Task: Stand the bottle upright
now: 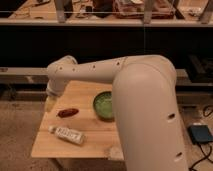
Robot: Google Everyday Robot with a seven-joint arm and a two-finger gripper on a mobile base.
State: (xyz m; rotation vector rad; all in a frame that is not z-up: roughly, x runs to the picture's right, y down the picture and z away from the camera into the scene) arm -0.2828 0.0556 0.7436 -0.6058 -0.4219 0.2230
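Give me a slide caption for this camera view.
Gripper hangs open over the wooden table's left edge; bottle lies flat near a red object and green bowl.

My wooden surface [52,145] stands on speckled floor [17,130]; behind it runs a dark shelving unit [100,22] (cluttered on top, perhaps with boxes).

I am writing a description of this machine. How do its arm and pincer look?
The arm is thick, rounded and cream-white, built of smooth tube-like segments with small dark round holes along them. The pincer, at the table's left edge, looks pale yellowish. No cables or markings are visible.
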